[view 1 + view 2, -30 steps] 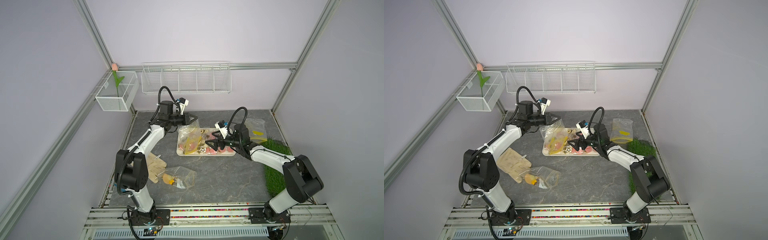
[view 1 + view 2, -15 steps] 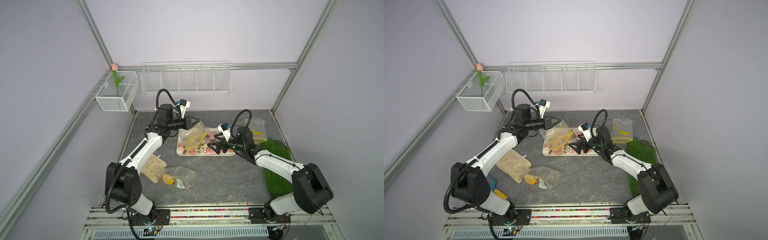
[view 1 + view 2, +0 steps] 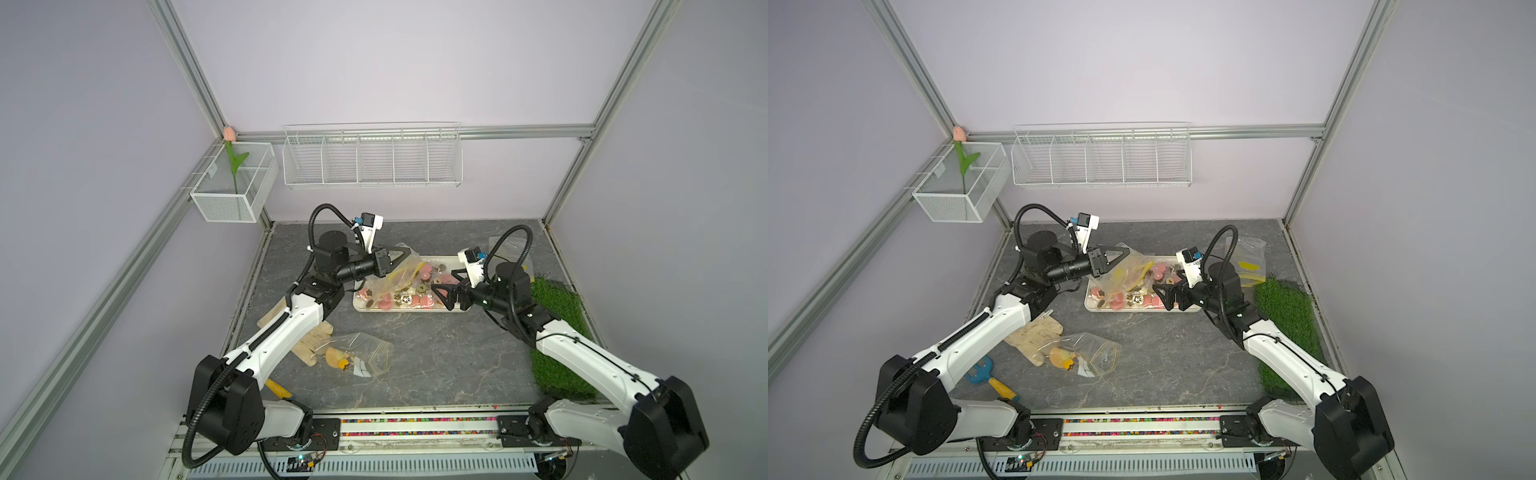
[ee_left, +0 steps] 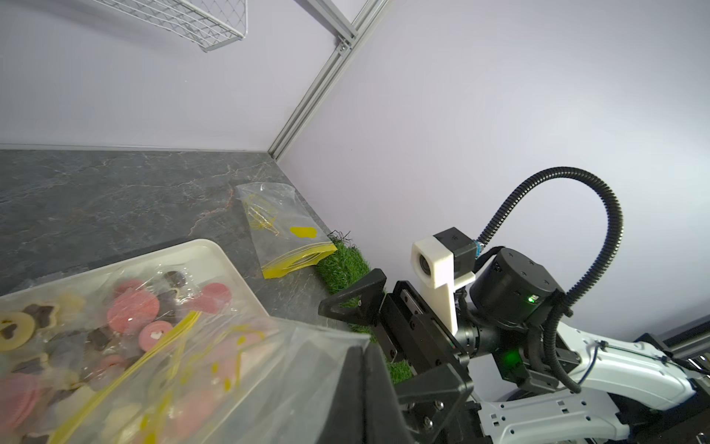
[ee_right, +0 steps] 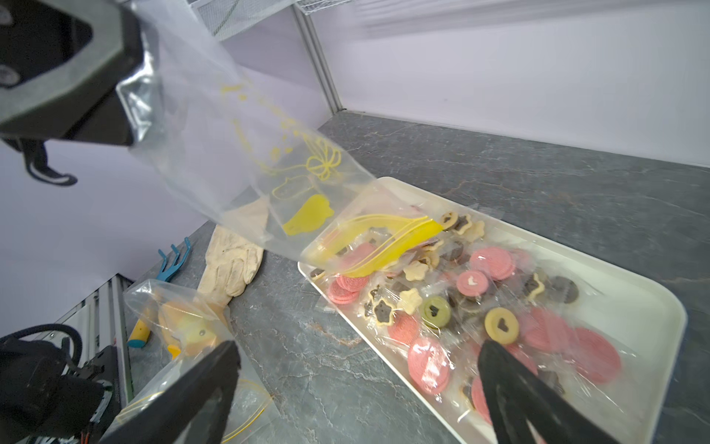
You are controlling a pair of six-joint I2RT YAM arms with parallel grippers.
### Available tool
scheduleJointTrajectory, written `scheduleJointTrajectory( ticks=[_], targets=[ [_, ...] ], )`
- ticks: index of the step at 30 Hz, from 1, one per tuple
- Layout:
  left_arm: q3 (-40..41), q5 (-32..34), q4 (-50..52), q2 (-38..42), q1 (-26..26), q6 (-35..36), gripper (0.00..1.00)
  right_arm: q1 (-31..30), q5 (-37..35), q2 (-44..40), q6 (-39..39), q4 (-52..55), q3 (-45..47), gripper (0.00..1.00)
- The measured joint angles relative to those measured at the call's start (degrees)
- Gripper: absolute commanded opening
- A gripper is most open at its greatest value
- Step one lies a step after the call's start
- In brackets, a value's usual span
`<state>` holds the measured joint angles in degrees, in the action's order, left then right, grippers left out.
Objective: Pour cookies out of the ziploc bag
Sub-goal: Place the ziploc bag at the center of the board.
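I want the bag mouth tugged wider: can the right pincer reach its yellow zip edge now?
Probably yes. The right pincer is open and faces the zip edge, which hangs above the tray and cookies; nothing stands between. The left pincer grips the bag at its other end.

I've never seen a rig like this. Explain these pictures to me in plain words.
Two white robot arms work at a grey table. Two pictures look down from overhead; two come from cameras on the arms' wrists. The left hand is shut on a clear ziploc bag, its mouth hanging down over a white tray where the cookies lie. The right hand is open near the tray, empty. A glove and a grass mat also lie on the table.
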<state>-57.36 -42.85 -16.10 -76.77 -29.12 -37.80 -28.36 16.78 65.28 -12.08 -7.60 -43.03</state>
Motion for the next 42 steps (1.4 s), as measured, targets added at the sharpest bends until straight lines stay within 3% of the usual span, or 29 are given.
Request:
scheduleJointTrajectory(
  ticks=[10,21,32,36,40,42],
  targets=[
    [9.27,8.35,-8.55,4.63,-13.42,-7.34,0.00,0.24,-14.91,-12.44,-3.63,14.25,0.63,0.95],
    [19.21,18.88,-18.88,4.28,-25.09,-13.73,0.00,0.90,-29.75,-19.85,-7.39,26.58,0.63,0.93],
    [22.69,22.88,-33.59,-3.26,-29.35,-21.40,0.00,1.01,-34.51,-22.03,-8.07,30.84,0.63,0.93],
    [23.43,24.76,-33.70,-2.89,-29.40,-22.08,0.15,1.01,-34.95,-22.05,-8.09,31.23,0.63,0.93],
    [23.52,26.97,-27.39,-0.13,-29.40,-19.76,0.39,1.01,-34.97,-22.05,-8.09,31.47,0.63,0.93],
    [23.52,28.37,-23.21,1.84,-29.42,-17.64,0.44,1.01,-34.95,-22.10,-8.07,31.63,0.63,0.93]
  ],
)
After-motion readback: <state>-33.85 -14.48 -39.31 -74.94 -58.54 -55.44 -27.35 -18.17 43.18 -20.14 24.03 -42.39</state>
